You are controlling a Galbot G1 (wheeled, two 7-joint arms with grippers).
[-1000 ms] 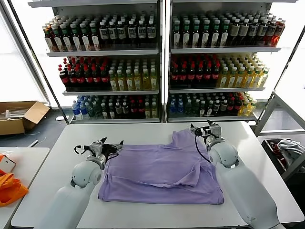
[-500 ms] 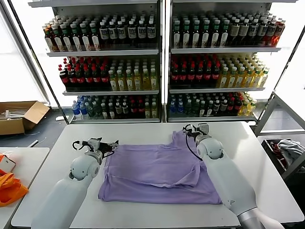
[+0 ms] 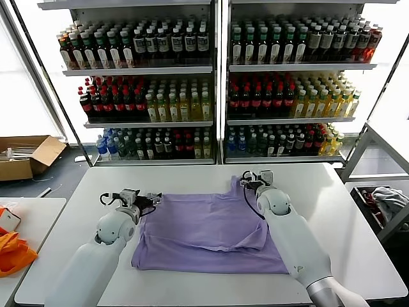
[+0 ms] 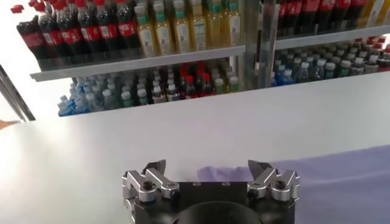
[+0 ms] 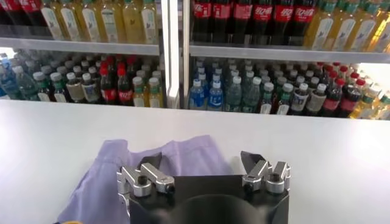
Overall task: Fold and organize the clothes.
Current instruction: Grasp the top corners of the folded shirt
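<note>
A lavender-purple T-shirt (image 3: 204,230) lies spread on the white table (image 3: 332,192), partly folded, with one flap laid over its right half and a sleeve reaching toward the table's far edge. My left gripper (image 3: 151,199) is open and low at the shirt's far left corner, nothing between its fingers; in the left wrist view that gripper (image 4: 207,165) faces the shirt's edge (image 4: 341,182). My right gripper (image 3: 246,181) is open over the far sleeve; in the right wrist view that gripper (image 5: 201,159) hovers just above the purple cloth (image 5: 122,173), empty.
Shelves of bottled drinks (image 3: 147,96) stand behind the table. A cardboard box (image 3: 25,157) sits on the floor at the left, and an orange bag (image 3: 13,252) lies on a side table. A bin with grey-white cloth (image 3: 386,198) stands at the right.
My right arm has swung left, bringing its gripper over the shirt's far sleeve. My left gripper has dropped slightly at the shirt's left corner. Both stay open.
</note>
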